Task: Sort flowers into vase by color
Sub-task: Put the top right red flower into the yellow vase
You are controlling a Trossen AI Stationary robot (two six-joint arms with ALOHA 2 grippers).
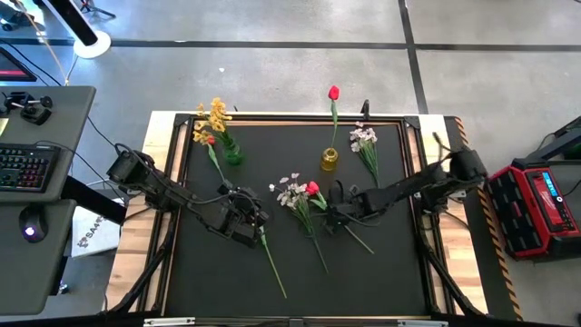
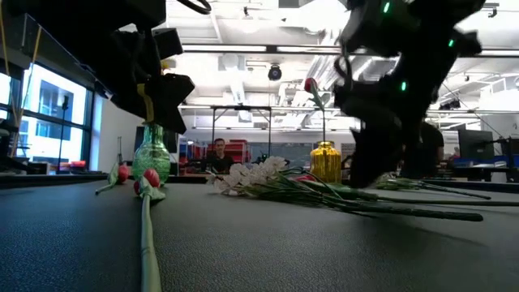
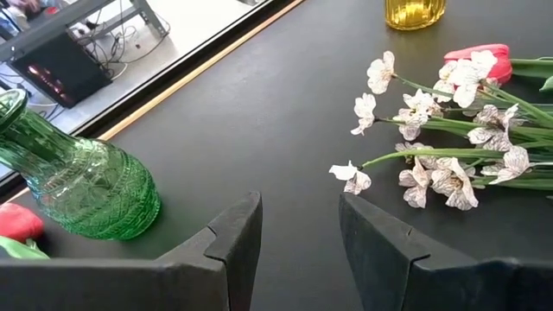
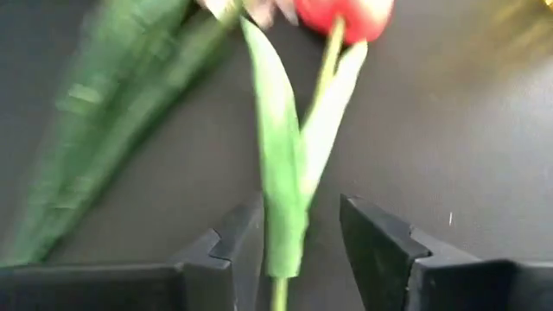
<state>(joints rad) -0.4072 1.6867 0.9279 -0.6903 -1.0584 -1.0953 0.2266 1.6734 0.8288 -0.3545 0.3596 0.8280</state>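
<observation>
A green vase point(image 1: 232, 153) at the far left holds a yellow spray point(image 1: 216, 116); a red tulip point(image 1: 209, 141) lies beside it. The yellow vase point(image 1: 329, 160) holds one red tulip point(image 1: 333, 93), and a white spray point(image 1: 365, 138) lies to its right. At mid-table a white spray point(image 1: 290, 191) and a red tulip point(image 1: 313, 189) lie together. My right gripper point(image 4: 301, 238) is open, low over this tulip, its fingers on either side of the stem and leaf point(image 4: 283, 225) below the head point(image 4: 346, 17). My left gripper point(image 3: 301, 238) is open and holds nothing. Another tulip point(image 2: 150, 178) lies beneath it.
The long stem point(image 1: 272, 263) of the tulip under my left gripper runs toward the table's near edge. The black mat has a wooden border point(image 1: 163, 227). A desk with a keyboard point(image 1: 23, 168) stands left of the table, and a red case point(image 1: 545, 195) right of it.
</observation>
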